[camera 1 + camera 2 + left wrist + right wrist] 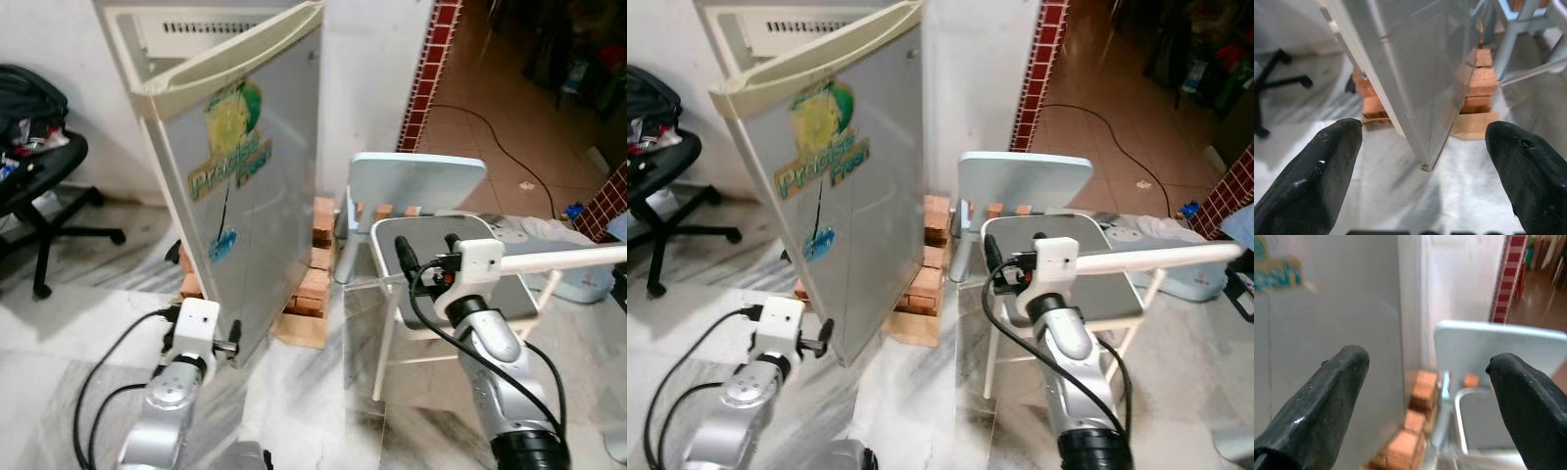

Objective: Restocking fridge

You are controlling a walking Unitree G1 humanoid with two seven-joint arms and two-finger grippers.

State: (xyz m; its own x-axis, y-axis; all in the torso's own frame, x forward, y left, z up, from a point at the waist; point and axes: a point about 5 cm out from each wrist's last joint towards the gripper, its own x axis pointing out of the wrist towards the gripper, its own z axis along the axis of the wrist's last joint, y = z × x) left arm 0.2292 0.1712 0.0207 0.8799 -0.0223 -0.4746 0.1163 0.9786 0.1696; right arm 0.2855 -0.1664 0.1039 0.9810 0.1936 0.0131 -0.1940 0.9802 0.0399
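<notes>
While its two black fingers stand spread apart with nothing between them, the left gripper (1422,161) hangs low just in front of the bottom corner of the fridge door (250,196). That silver door stands swung open, edge toward the robot, with a yellow and green sticker (233,132) on its face. Behind it the fridge (167,39) rests on a stack of red bricks (313,269) and a wooden board (299,328) on the marble floor (294,411).

The right gripper (1425,396) is likewise released, its fingers wide apart and gripping nothing, raised to the right of the door and held in front of a pale blue chair (416,181). A grey-seated chair (431,255) stands just under the right arm. A black office chair (39,186) sits well to the left by the white wall. Beyond the red-tiled pillar (431,73), a cable (500,142) trails over a brown tiled floor.
</notes>
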